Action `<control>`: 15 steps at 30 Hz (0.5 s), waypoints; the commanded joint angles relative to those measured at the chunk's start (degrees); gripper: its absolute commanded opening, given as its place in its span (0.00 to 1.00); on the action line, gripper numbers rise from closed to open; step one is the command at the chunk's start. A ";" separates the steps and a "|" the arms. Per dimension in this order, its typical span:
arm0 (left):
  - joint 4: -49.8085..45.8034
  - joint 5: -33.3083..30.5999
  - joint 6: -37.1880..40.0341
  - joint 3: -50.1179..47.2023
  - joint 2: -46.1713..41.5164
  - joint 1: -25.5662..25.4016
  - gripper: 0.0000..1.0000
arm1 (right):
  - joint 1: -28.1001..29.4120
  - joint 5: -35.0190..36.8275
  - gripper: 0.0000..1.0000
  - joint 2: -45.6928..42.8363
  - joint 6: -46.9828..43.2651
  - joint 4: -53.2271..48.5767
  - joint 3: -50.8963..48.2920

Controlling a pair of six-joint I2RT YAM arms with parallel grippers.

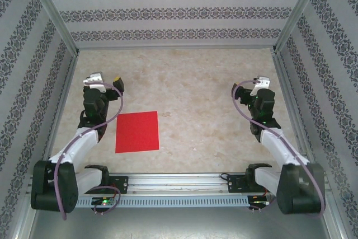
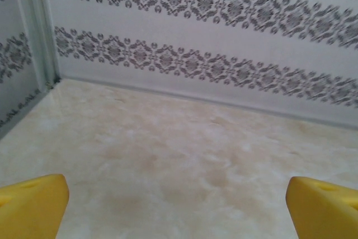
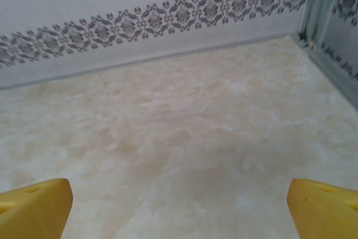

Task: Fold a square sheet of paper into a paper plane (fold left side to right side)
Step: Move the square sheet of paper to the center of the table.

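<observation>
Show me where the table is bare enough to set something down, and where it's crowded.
The widest bare stretch of table lies between the square sheet of paper and the right arm. The strip along the back wall is also free. Tightest spot: the narrow gap between the left arm and the sheet's left edge.

The left hand has its yellow fingers cut off at its wrist view's lower corners (only blunt tips show). The right hand and its yellow fingers likewise. From above, the right hand's fingertips are too small to distinguish.
</observation>
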 commanded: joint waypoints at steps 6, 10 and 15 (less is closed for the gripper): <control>-29.35 19.99 -15.48 7.29 -3.89 0.71 1.00 | 0.45 -15.92 0.98 -13.62 16.91 -26.34 2.01; -41.07 27.41 -17.28 9.97 -2.20 -0.81 0.99 | 0.69 -21.51 0.98 -16.81 22.10 -30.45 0.74; -52.48 27.52 -16.05 12.18 1.95 -6.98 1.00 | 1.76 -24.27 0.98 -17.60 25.18 -32.95 -0.69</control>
